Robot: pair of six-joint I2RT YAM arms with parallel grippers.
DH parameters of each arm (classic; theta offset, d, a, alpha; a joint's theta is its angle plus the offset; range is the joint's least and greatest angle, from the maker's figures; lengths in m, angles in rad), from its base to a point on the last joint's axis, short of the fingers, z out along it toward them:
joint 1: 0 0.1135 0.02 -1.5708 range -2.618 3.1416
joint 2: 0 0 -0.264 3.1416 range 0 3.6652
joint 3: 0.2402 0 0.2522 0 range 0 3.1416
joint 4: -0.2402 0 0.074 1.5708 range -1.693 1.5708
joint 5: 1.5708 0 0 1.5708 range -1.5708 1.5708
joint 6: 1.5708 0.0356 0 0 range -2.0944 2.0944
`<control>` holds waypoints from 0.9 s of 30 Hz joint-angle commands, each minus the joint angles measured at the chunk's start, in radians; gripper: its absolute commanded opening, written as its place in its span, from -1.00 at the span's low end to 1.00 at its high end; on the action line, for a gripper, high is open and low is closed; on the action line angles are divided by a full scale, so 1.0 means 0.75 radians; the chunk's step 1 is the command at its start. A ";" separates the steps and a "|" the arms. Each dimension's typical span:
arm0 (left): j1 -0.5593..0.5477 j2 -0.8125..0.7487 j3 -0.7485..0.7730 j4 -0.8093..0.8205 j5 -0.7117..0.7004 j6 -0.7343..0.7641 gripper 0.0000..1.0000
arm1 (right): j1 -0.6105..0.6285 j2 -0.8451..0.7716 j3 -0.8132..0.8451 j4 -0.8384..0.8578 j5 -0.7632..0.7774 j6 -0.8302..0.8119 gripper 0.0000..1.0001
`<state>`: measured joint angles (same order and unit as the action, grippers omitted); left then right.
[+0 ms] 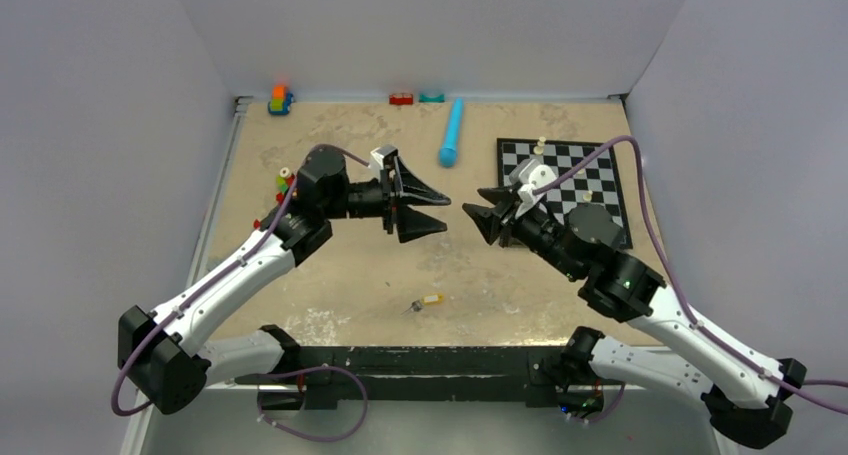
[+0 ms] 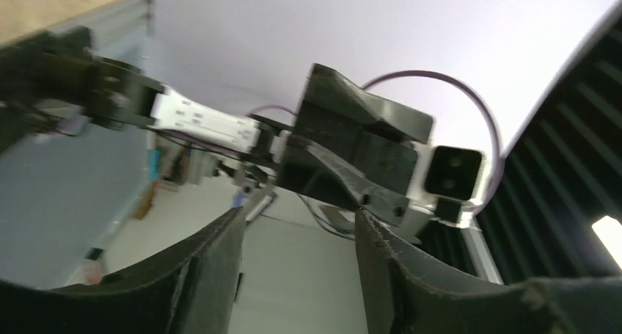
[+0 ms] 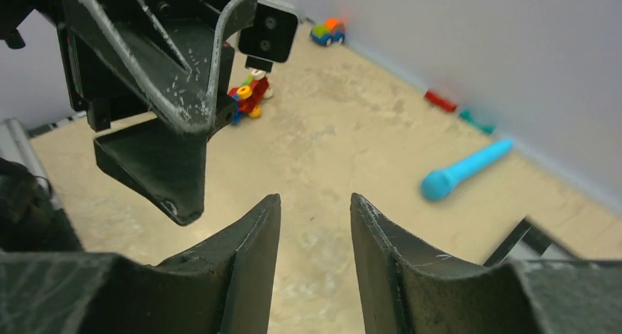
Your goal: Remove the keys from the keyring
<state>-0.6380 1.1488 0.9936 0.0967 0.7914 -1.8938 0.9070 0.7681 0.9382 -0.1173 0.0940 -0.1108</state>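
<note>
The keys (image 1: 428,302) lie on the tan tabletop near the front edge: a tiny brass-gold piece with a silvery-grey piece at its left end. They are too small to tell whether a keyring joins them. Both grippers hover well above and behind them, tip to tip. My left gripper (image 1: 445,212) (image 2: 299,215) is open with nothing between its fingers. My right gripper (image 1: 473,203) (image 3: 315,198) faces it a short gap away, also open and empty. Neither wrist view shows the keys.
A chessboard (image 1: 565,185) with small white pieces lies at the back right, under the right arm. A blue toy microphone (image 1: 452,133) (image 3: 463,171) lies at the back centre. A toy car (image 1: 280,99), small bricks (image 1: 402,99) and a colourful toy (image 1: 286,185) sit near the back and left walls.
</note>
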 commanded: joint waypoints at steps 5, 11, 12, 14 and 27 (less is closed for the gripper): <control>0.073 -0.002 0.063 -0.905 -0.258 0.903 0.31 | -0.001 0.001 -0.113 -0.270 0.053 0.673 -0.08; 0.072 -0.007 0.127 -1.343 -0.793 1.278 0.28 | -0.001 0.213 -0.166 -0.308 -0.145 0.716 -0.08; 0.073 -0.023 0.110 -1.363 -0.863 1.299 0.27 | -0.002 0.252 -0.189 -0.288 -0.172 0.723 -0.08; 0.071 -0.056 0.062 -1.383 -0.963 1.317 0.25 | -0.001 0.329 -0.226 -0.248 -0.212 0.745 -0.08; 0.073 -0.172 -0.225 -1.215 -0.943 1.320 0.17 | 0.104 0.666 -0.303 -0.064 -0.245 0.872 -0.06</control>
<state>-0.5892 1.0527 0.8490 -0.8814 0.0914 -0.9298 0.9398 1.2030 0.6765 -0.2340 -0.0814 0.5014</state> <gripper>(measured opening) 0.589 0.467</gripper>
